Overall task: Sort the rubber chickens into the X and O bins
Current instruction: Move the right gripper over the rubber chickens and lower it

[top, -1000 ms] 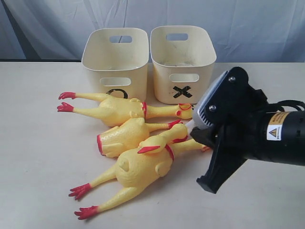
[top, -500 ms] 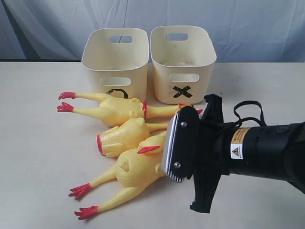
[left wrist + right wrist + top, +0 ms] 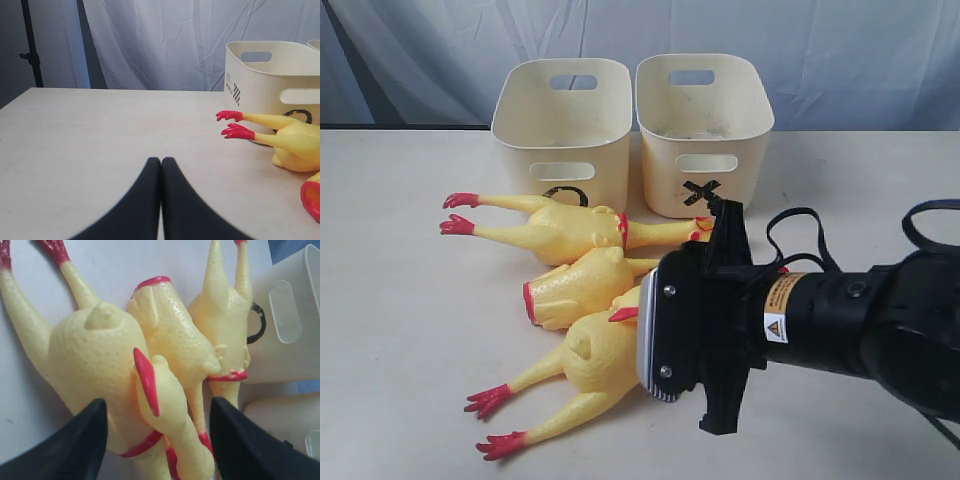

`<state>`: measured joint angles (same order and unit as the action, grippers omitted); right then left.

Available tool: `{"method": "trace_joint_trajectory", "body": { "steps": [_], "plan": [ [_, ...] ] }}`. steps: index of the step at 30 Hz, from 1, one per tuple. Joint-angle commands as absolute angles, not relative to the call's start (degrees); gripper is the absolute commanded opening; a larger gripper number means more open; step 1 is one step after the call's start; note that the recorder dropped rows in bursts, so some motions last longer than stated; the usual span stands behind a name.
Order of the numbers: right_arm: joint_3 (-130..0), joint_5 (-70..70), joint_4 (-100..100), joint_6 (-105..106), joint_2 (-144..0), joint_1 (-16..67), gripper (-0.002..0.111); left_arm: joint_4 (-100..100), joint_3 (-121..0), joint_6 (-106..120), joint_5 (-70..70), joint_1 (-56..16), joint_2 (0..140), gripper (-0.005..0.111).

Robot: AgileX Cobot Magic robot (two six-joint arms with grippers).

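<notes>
Several yellow rubber chickens lie side by side in front of the bins. The back large chicken (image 3: 555, 228) and the front large chicken (image 3: 590, 360) flank a smaller chicken (image 3: 575, 285). Another small chicken (image 3: 162, 395) with a red comb lies on the front one's shoulder. My right gripper (image 3: 160, 440) is open, its black fingers (image 3: 92, 435) straddling that small chicken and the necks without touching them. The right arm (image 3: 820, 320) hides the heads in the exterior view. The O bin (image 3: 560, 120) and X bin (image 3: 705, 115) stand upright behind. My left gripper (image 3: 161, 162) is shut and empty, well above the table.
From the left wrist, the back chicken's red feet (image 3: 235, 124) and the O bin (image 3: 275, 75) lie to one side. A grey curtain (image 3: 640, 40) hangs behind the table. Bare tabletop (image 3: 400, 330) stretches left of the chickens.
My right arm has swung left and lower, over the chickens' necks, and now covers their heads and the lower part of the X mark. The chickens and bins have not moved.
</notes>
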<state>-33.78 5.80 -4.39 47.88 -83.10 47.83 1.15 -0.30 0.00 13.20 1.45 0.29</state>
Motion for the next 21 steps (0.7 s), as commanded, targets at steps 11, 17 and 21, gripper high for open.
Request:
{"method": "trace_joint_trajectory", "body": {
  "steps": [11, 17, 21],
  "plan": [
    [-38.7, 13.1, -2.6, 47.9, -93.5, 48.0, 0.057, 0.9, 0.0, 0.0, 12.9, 1.6, 0.0, 0.000],
    [-40.2, 9.6, -0.8, 47.9, -94.1, 48.0, 0.057, 0.9, 0.0, 0.0, 12.9, 1.6, 0.0, 0.000],
    [-40.3, 7.1, -0.8, 47.9, -94.3, 48.0, 0.057, 0.9, 0.0, 0.0, 12.9, 1.6, 0.0, 0.000]
  ]
}}
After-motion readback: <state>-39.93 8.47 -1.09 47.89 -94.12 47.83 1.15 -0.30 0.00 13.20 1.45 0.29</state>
